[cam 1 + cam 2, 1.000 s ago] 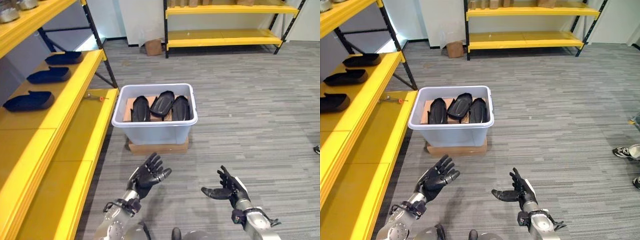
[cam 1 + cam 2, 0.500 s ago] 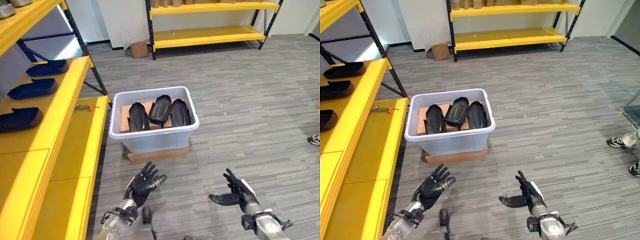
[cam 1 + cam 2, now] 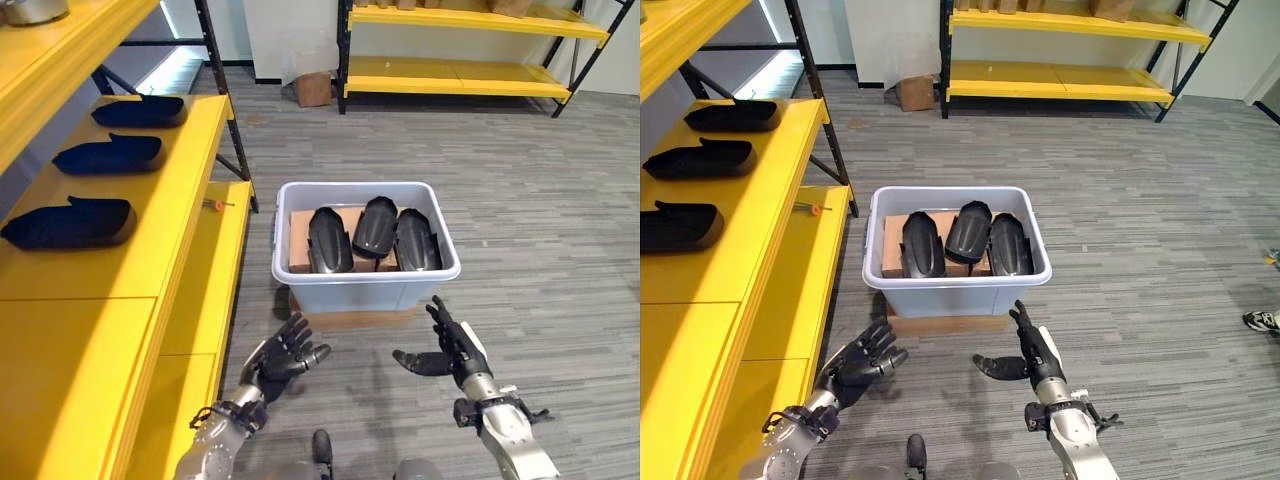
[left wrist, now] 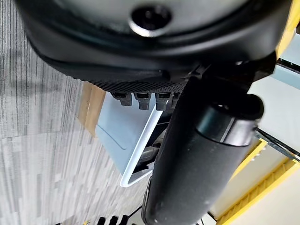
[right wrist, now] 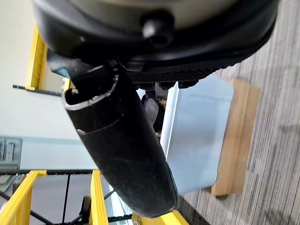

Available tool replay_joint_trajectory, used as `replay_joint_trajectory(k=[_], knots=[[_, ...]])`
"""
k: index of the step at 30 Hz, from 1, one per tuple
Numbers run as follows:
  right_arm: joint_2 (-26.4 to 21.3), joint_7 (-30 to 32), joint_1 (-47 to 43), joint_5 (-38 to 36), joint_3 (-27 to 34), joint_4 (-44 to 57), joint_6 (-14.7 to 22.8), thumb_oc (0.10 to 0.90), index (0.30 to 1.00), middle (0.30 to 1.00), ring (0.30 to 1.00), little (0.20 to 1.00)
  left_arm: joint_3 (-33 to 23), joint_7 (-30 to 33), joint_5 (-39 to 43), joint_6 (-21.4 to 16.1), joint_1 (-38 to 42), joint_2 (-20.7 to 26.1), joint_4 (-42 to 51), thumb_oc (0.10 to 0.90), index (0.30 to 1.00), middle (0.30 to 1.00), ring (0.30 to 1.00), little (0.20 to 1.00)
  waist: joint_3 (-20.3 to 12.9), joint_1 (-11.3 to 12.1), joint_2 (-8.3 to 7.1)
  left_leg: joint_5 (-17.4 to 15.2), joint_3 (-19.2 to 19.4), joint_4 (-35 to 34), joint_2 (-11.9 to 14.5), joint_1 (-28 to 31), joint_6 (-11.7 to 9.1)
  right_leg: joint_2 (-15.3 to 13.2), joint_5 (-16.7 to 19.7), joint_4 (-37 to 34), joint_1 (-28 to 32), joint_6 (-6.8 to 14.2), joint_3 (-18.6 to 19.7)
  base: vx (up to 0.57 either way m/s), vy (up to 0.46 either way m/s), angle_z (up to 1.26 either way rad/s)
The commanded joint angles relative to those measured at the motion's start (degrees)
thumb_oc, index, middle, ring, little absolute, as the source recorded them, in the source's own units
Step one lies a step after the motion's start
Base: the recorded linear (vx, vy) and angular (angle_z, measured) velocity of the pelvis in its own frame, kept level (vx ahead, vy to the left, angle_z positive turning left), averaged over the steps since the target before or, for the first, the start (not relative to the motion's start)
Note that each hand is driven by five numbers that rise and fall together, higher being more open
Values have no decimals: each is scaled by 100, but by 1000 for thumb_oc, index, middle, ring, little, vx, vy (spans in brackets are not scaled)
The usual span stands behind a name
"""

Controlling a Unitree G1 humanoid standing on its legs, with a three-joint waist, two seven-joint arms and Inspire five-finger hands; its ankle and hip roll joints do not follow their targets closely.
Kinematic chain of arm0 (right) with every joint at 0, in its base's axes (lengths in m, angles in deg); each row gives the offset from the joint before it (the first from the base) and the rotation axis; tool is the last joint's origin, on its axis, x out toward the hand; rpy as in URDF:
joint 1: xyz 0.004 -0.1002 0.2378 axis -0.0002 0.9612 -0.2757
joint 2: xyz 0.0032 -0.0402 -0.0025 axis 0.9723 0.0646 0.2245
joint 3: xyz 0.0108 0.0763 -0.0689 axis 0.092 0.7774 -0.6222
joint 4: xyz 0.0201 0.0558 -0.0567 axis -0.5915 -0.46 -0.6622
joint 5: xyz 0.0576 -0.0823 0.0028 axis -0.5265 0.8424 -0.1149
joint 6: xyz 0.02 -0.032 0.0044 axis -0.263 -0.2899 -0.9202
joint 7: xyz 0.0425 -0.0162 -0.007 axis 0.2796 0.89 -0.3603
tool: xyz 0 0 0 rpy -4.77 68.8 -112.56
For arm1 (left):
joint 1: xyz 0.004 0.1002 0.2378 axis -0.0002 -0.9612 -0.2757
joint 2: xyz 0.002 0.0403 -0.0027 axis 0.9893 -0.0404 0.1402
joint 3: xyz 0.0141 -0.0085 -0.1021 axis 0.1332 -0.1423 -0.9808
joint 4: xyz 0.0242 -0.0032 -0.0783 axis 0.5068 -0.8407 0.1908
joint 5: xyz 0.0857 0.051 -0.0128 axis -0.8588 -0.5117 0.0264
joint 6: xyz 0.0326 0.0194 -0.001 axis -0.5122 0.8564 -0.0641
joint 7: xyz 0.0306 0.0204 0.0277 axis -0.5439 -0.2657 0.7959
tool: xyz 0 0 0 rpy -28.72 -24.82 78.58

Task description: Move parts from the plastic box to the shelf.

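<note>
Both hands hang empty, fingers spread and relaxed, just short of the plastic box (image 3: 366,258): the left hand (image 3: 282,357) near its left front corner, the right hand (image 3: 447,352) near its right front corner. Three black parts (image 3: 374,236) lean close together inside the box, while three more lie on the yellow shelf (image 3: 150,240) to the left. The risk, I judge, is that the tightly packed parts overlap, so a reach for one could drag its neighbour or snag fingers on the rim.

Yellow shelf (image 3: 150,250) carries three dark parts (image 3: 70,222) (well apart).
</note>
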Motion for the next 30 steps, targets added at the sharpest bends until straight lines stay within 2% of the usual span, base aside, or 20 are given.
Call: replay_joint_trajectory(k=[1, 2, 3, 4, 5, 7, 9, 13, 17, 22, 24, 27, 29, 30], knots=[[-341, 130, -434, -100, 149, 58, 556, 900, 1000, 1000, 1000, 1000, -9, -389, 20, -401, 207, 17, 665, 900, 1000, 1000, 1000, 1000, -194, -207, 41, -567, 92, 173, 564, 135, -560, 591, 643, -1579, 277, 9, -105, 112, -179, -15], [-374, 15, -480, -136, 159, 92, 518, 900, 1000, 1000, 1000, 1000, -30, -347, 35, -371, 260, 34, 670, 900, 1000, 1000, 1000, 1000, -169, -218, -4, -577, 132, 166, 601, 191, -620, 582, 736, -2285, 252, 23, -172, 185, -334, 1], [-428, -36, -562, -189, 152, 101, 452, 900, 1000, 1000, 1000, 1000, -86, -324, -28, -299, 287, 56, 672, 900, 1000, 1000, 1000, 1000, -101, -209, -119, -616, 249, 124, 675, 338, -740, 489, 988, -3285, 220, 120, -353, 158, -287, -5], [-434, -38, -571, -196, 152, 106, 430, 900, 1000, 1000, 1000, 1000, -92, -321, -45, -285, 286, 54, 679, 900, 1000, 1000, 1000, 1000, -85, -211, -126, -624, 253, 116, 686, 367, -752, 490, 1026, -3386, 232, 133, -362, 176, -286, -9], [-464, -15, -581, -227, 167, 132, 346, 900, 1000, 1000, 1000, 1000, -88, -345, -124, -278, 267, 47, 693, 900, 1000, 1000, 1000, 1000, -69, -231, -174, -666, 256, 80, 696, 442, -788, 473, 1168, -3778, 207, 198, -323, 162, -197, -26], [-462, 88, -576, -211, 168, 133, 254, 900, 1000, 1000, 1000, 1000, -19, -392, -207, -272, 216, 21, 717, 900, 1000, 1000, 1000, 1000, -59, -286, -229, -746, 170, 18, 679, 559, -795, 455, 1458, -4163, 125, 282, -107, 182, -197, -12], [-393, 142, -556, -61, 192, 80, 237, 900, 1000, 1000, 1000, 1000, 39, -429, -276, -210, 100, 37, 809, 900, 1000, 1000, 1000, 1000, -61, -314, -251, -796, 136, -28, 723, 661, -813, 465, 1544, -4221, 74, 330, 0, 167, -222, 18], [-435, 138, -506, -40, 165, 58, 172, 900, 1000, 1000, 1000, 1000, 11, -419, -317, -123, -24, 38, 837, 900, 1000, 1000, 1000, 1000, -138, -323, -264, -769, 161, -74, 824, 734, -900, 533, 1423, -4382, 231, 298, -99, 168, -255, 29], [-529, 299, -491, 77, 180, -6, 274, 900, 1000, 1000, 1000, 1000, -138, -419, -179, -129, -261, 12, 960, 900, 1000, 1000, 1000, 1000, -230, -315, -198, -721, 233, 55, 1037, 743, -1041, 646, 1008, -4212, 421, 29, -229, 193, -290, 1], [-649, 344, -533, 208, 223, 76, 326, 900, 1000, 1000, 1000, 1000, -196, -364, -66, -200, -287, -19, 909, 900, 1000, 1000, 1000, 1000, -245, -372, -137, -724, 126, 292, 1214, 661, -1123, 804, 720, -4035, 485, -182, -157, 145, -254, -4], [-728, 280, -571, 333, 245, 78, 403, 900, 1000, 1000, 1000, 1000, -247, -486, 185, -233, -300, -122, 907, 900, 1000, 1000, 1000, 1000, -264, -381, -118, -749, 50, 628, 1305, 569, -1176, 890, 605, -3976, 534, -326, -115, 175, -304, -3], [-774, 287, -569, 451, 260, 77, 459, 900, 1000, 1000, 1000, 1000, -262, -651, 274, -107, -303, -188, 934, 900, 1000, 1000, 1000, 1000, -269, -403, -89, -556, 118, 1116, 1414, 375, -1235, 960, 515, -3966, 593, -460, -148, 96, -195, -2], [-856, 388, -595, 620, 258, 13, 650, 900, 1000, 1000, 1000, 1000, -146, -929, 64, -179, -260, -239, 878, 900, 1000, 1000, 1000, 1000, -267, -438, -65, -349, 323, 2170, 1499, -41, -1316, 996, 399, -3961, 670, -656, -267, 85, -220, 5], [-856, 388, -596, 621, 258, 12, 652, 900, 1000, 1000, 1000, 1000, -146, -929, 64, -180, -259, -239, 877, 900, 1000, 1000, 1000, 1000, -273, -444, -59, -358, 314, 2191, 1507, -60, -1317, 1001, 398, -3959, 663, -658, -273, 65, -120, 17]])
